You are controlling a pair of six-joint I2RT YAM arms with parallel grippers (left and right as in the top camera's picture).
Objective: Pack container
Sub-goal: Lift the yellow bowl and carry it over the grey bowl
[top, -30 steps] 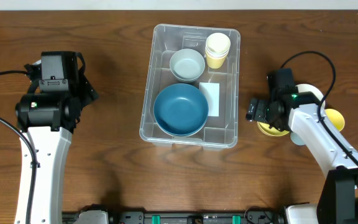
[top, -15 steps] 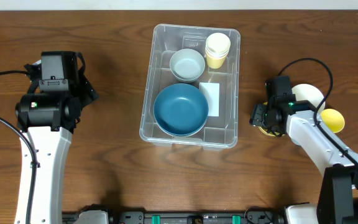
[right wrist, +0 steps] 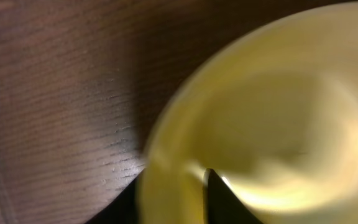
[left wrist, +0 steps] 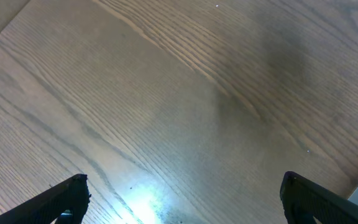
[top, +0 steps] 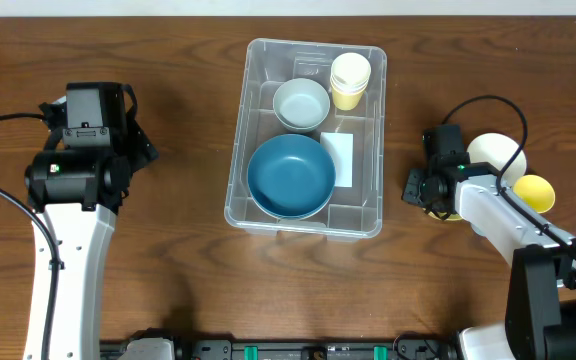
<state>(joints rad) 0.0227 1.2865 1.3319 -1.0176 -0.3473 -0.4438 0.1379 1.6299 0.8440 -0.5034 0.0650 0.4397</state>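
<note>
Dark wood grain covers the desk, and both arms reach in from its near edge. Toward the right edge, the right claw is low over a yellow bowl. The wrist view is blurred, but its dark fingers are still closing, with the bowl's rim between them, not yet clamped on it. Just right of that arm lie a yellow round item and, slightly farther back, a cream round item. Toward the left edge, the left claw hangs over bare wood with its fingertips spread wide apart and nothing between them.

Between the arms, the container stands on the middle of the desk, well apart from both claws. Its long sides run near to far and its far end is close to the far edge. A blue bowl fills its near half, with a white label just to the right. Beyond them sits a small pale bowl, and a stack of pale yellow cups stands in the far right corner.
</note>
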